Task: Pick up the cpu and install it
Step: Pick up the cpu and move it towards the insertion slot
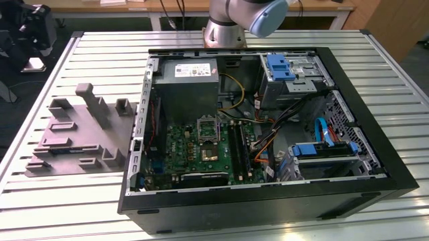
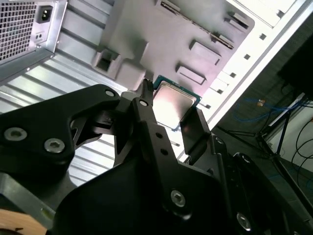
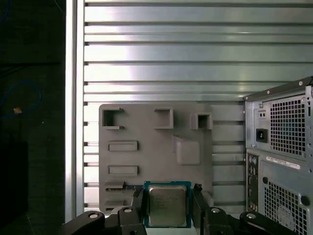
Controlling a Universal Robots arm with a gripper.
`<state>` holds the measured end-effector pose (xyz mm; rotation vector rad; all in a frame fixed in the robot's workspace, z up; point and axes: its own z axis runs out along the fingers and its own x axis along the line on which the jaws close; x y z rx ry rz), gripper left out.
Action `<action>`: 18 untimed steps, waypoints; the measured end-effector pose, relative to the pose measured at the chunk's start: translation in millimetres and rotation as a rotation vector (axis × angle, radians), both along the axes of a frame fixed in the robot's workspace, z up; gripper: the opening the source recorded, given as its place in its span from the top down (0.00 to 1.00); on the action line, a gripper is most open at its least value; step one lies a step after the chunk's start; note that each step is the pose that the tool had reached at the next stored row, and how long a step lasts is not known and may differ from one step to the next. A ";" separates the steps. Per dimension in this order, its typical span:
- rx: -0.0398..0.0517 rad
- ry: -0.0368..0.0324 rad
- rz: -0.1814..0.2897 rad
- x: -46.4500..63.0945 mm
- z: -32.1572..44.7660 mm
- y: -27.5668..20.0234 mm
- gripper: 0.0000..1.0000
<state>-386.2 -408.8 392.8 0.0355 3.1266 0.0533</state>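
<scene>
Reading this as pick done, install not: your end effector (image 3: 167, 198) is pinching the cpu (image 3: 167, 211), with its fingers (image 3: 197, 200) pressed on two opposite edges and the pale metal lid facing both wrist cameras. The cpu is square, so there's no long axis; what counts is which edges are clamped. It looks lifted clear of the grey tray (image 3: 146, 127), outside the case (image 1: 268, 211), off the case's rear panel (image 3: 283, 147). The tray lies on the slatted surface (image 1: 67, 211) just beside the case. The socket (image 1: 208, 125) sits inside the case, near the power supply (image 1: 191, 85). So the target is well apart from the cpu, across the case wall.
</scene>
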 end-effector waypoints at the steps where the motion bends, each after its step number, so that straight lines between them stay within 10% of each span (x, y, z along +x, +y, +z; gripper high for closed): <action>1: 0.0000 0.0000 0.000 3.8 0.0 0.0 0.53; 18: 0.0000 0.0000 0.000 72.0 -0.4 0.0 0.53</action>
